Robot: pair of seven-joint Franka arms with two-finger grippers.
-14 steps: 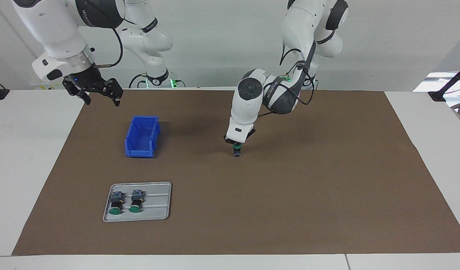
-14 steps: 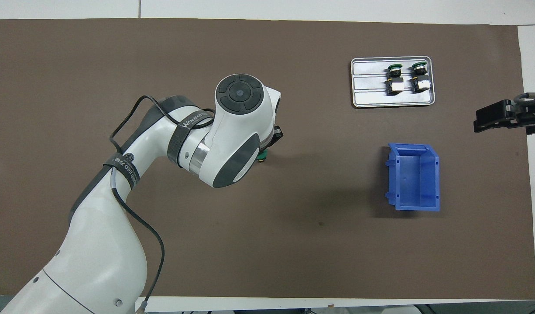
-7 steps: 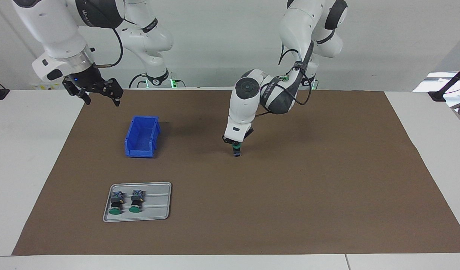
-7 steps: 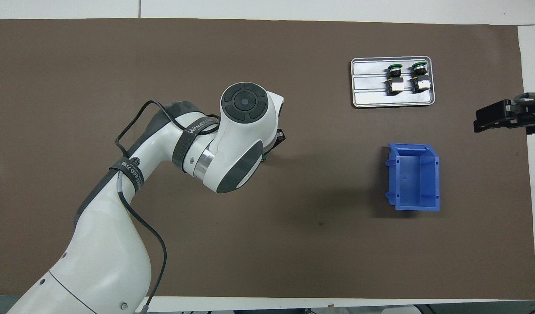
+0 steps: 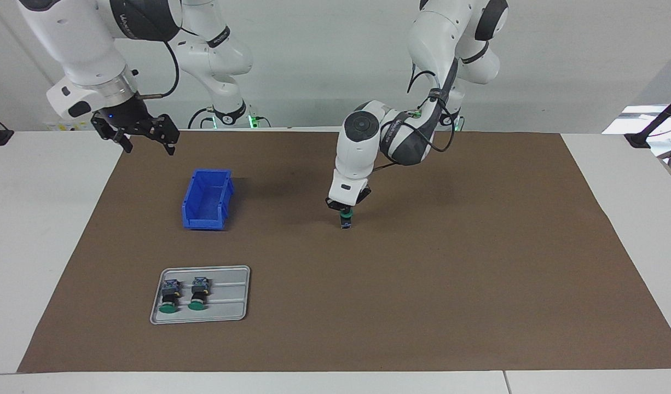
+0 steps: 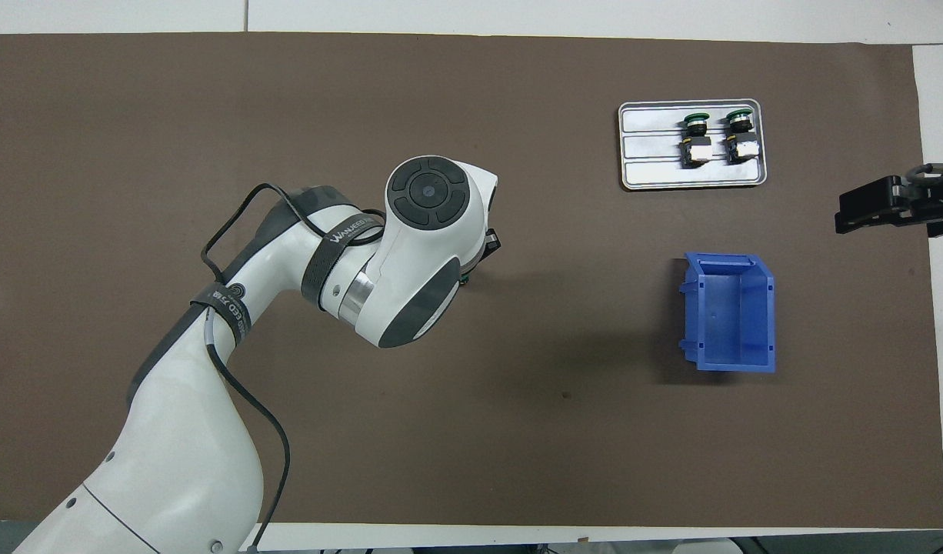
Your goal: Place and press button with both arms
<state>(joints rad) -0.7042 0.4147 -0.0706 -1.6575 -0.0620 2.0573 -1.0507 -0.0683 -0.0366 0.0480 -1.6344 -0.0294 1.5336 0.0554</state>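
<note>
One button [image 5: 346, 220] stands upright on the brown mat near the table's middle, green cap up. My left gripper [image 5: 345, 209] points straight down on it, fingers together, tips on the green cap. In the overhead view the left arm's wrist hides the button except a green sliver [image 6: 463, 279]. My right gripper [image 5: 148, 141] is open and empty, and waits in the air over the mat's edge at the right arm's end; it also shows in the overhead view [image 6: 864, 209]. Two more buttons [image 5: 168, 295] [image 5: 197, 294] lie on their sides in a grey tray [image 5: 231, 306].
A blue open bin [image 5: 207, 200] stands next to the tray, also in the overhead view [image 6: 729, 312]. The tray [image 6: 656, 173] lies farther from the robots than the bin. White table borders the mat [image 5: 450, 284] at both ends.
The left arm's wrist has shifted slightly over the button. The button, the tray and the right arm have not moved.
</note>
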